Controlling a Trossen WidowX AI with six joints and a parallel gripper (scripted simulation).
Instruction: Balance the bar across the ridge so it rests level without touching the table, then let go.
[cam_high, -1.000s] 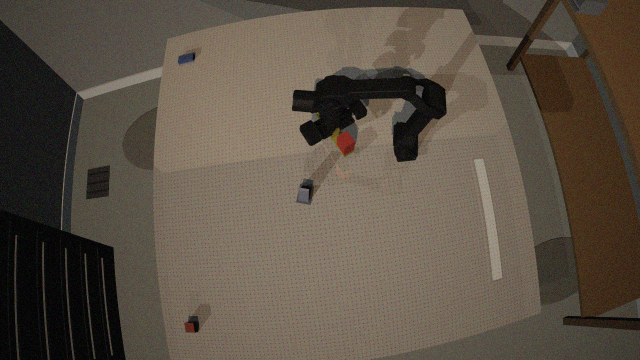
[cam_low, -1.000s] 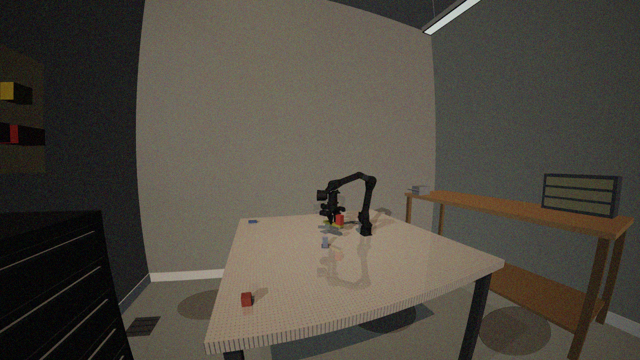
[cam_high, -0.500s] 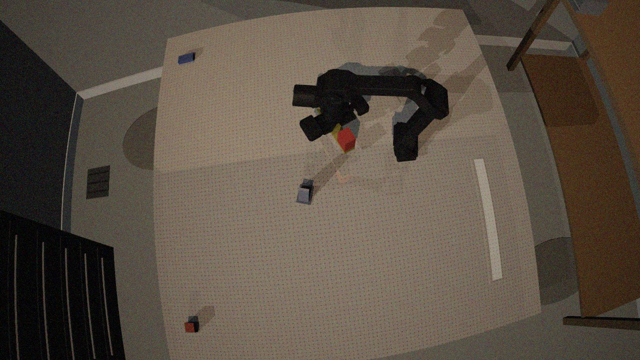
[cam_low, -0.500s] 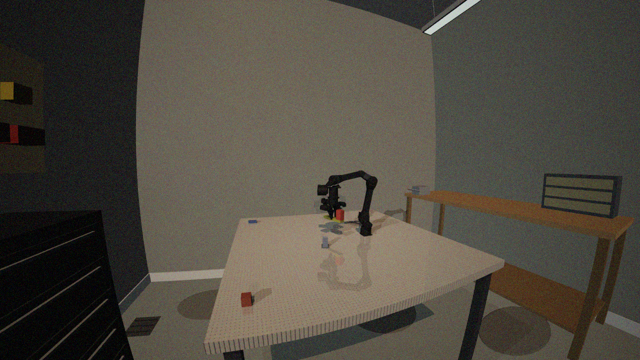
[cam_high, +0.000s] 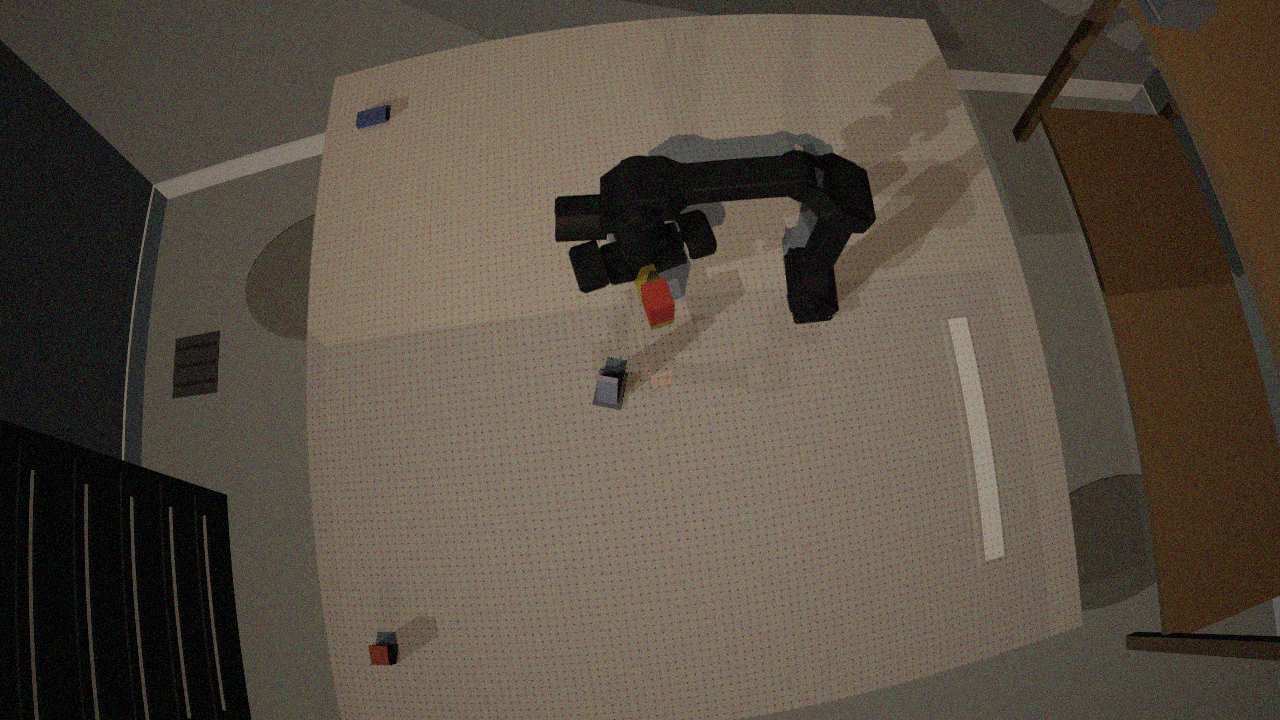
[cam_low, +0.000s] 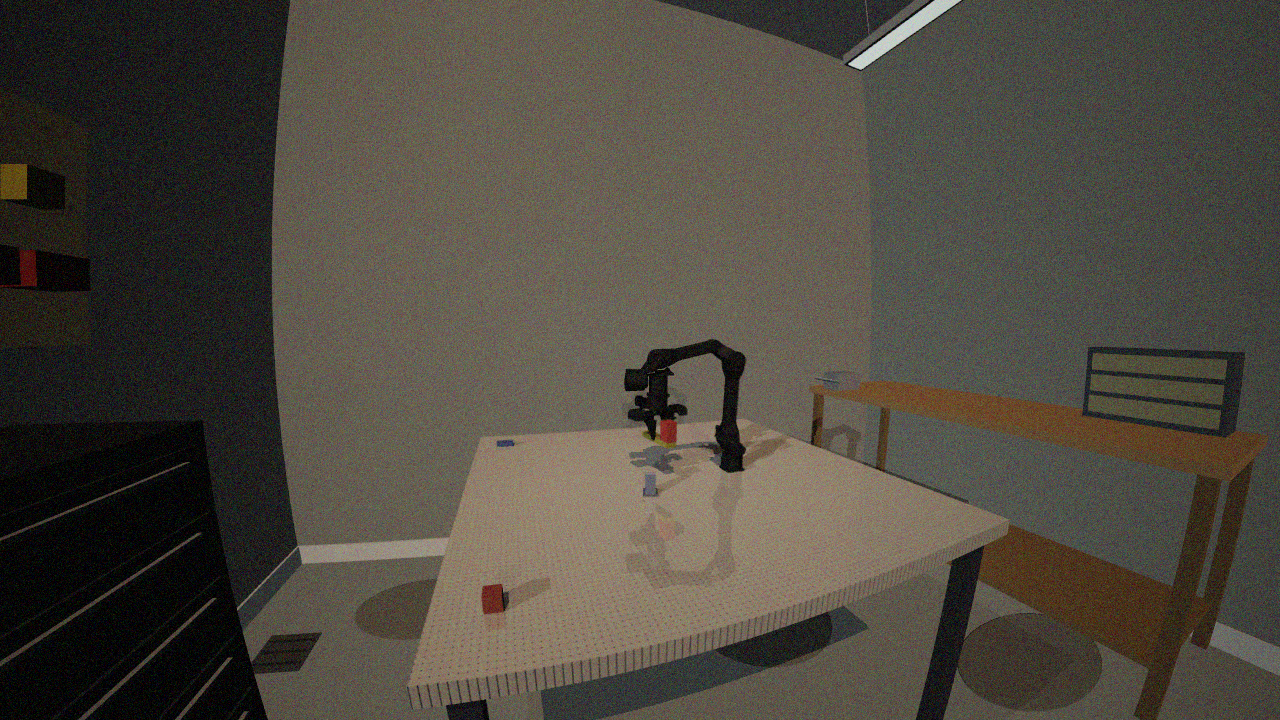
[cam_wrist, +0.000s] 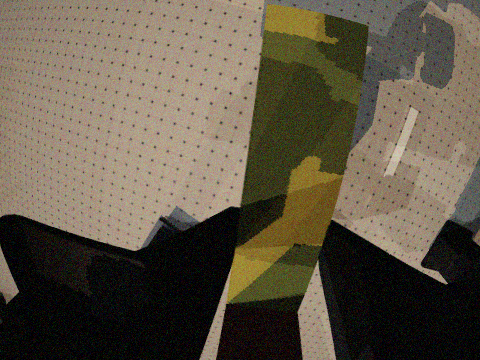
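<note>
The bar (cam_high: 645, 279) (cam_wrist: 300, 115) is yellow, with a red block (cam_high: 657, 301) (cam_low: 668, 431) (cam_wrist: 260, 335) on one end. My gripper (cam_low: 656, 436) (cam_wrist: 280, 224) is shut on the bar and holds it above the table, seemingly about level. In the top view the arm hides the fingertips and the bar's far part. The ridge (cam_high: 608, 387) (cam_low: 650, 484) is a small grey upright piece on a darker base. It stands on the table, apart from the bar, below and left of the red block in the top view. Nothing rests on it.
A small red cube (cam_high: 380, 654) (cam_low: 493, 598) sits near the table's lower left corner in the top view. A blue block (cam_high: 372, 117) (cam_low: 505, 443) lies near the upper left corner. A long white strip (cam_high: 975, 438) lies along the right side. The arm's base (cam_high: 811, 295) stands right of the bar.
</note>
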